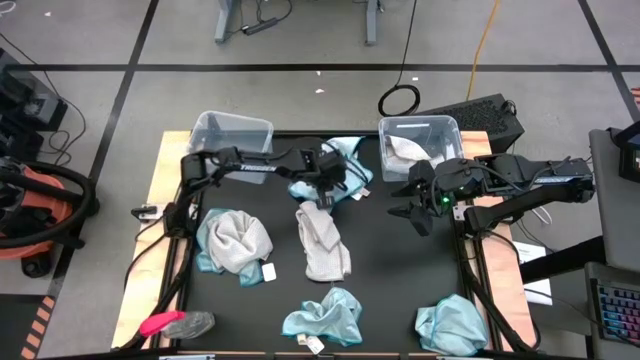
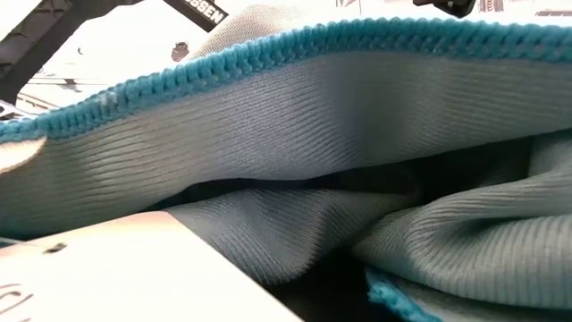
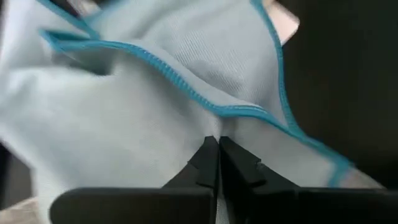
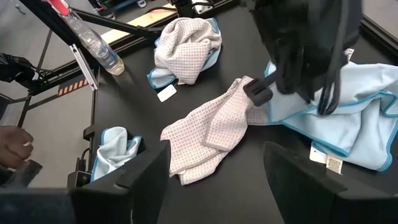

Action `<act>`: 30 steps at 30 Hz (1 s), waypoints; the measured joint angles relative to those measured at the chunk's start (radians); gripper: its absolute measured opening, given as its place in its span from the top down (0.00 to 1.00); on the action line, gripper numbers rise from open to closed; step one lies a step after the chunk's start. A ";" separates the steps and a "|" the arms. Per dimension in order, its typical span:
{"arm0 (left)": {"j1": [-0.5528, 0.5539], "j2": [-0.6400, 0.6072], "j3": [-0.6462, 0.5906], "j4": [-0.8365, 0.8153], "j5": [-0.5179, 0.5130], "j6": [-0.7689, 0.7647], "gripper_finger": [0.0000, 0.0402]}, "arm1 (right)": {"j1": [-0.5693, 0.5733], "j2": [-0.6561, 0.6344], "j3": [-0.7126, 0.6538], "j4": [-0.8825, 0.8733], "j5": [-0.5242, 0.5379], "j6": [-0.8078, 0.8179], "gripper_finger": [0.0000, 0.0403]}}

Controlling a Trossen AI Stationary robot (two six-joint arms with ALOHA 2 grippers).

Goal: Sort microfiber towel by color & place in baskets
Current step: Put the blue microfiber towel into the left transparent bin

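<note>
I had left gripper [image 1: 330, 186] pinched shut on teal towel [image 1: 345, 163] at table's far edge, between baskets [image 1: 232, 134] – thin hold could slip, or trailing hem snag grey towel [image 1: 322, 240]; right gripper [image 1: 415, 203] open, idle by right basket [image 1: 420, 128]

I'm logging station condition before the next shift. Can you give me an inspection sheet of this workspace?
Surface: black table mat, wooden edge strips at both sides.
Job's things: left basket looks empty; right basket holds a pale towel. Teal towel at the left gripper; grey towel mid-table; grey-and-teal towel to its left; teal towels at front centre and front right.
Clutter: pink-and-grey object at front-left corner.
Grippers: left gripper shut on the teal towel; right gripper open, empty, near the right basket.
Cables: coiled black cable and orange cable on the floor.
Surroundings: keyboard on a desk to the right of the table.
</note>
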 joint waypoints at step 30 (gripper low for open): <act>0.043 -0.528 0.219 -0.012 -0.183 0.154 1.00 | 0.000 0.006 0.000 0.011 0.076 -0.024 0.39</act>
